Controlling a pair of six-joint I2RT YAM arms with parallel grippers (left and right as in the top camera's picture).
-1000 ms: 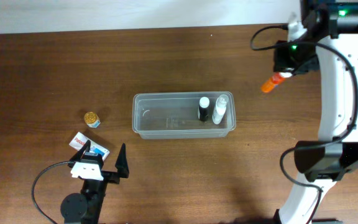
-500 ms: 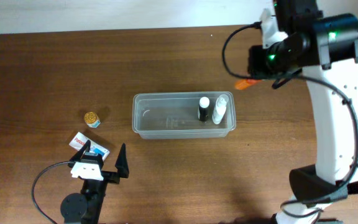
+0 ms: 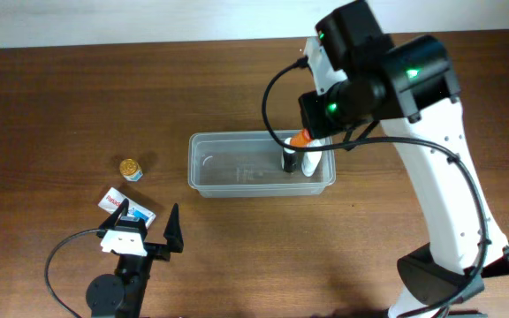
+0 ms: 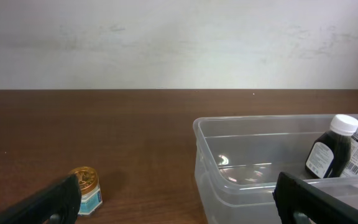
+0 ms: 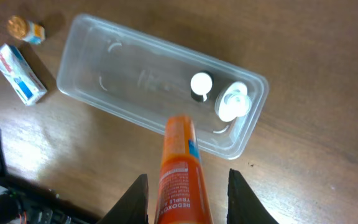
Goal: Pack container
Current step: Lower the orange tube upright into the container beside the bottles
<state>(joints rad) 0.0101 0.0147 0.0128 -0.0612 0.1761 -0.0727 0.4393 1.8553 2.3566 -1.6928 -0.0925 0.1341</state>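
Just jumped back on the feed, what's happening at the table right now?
The right gripper holds an orange plastic tube above the clear rectangular plastic container, near a dark white-capped bottle and a white bottle standing at its right end. The left gripper is open and empty; a small blue-and-white box and a gold-lidded jar lie on the table, not yet packed.
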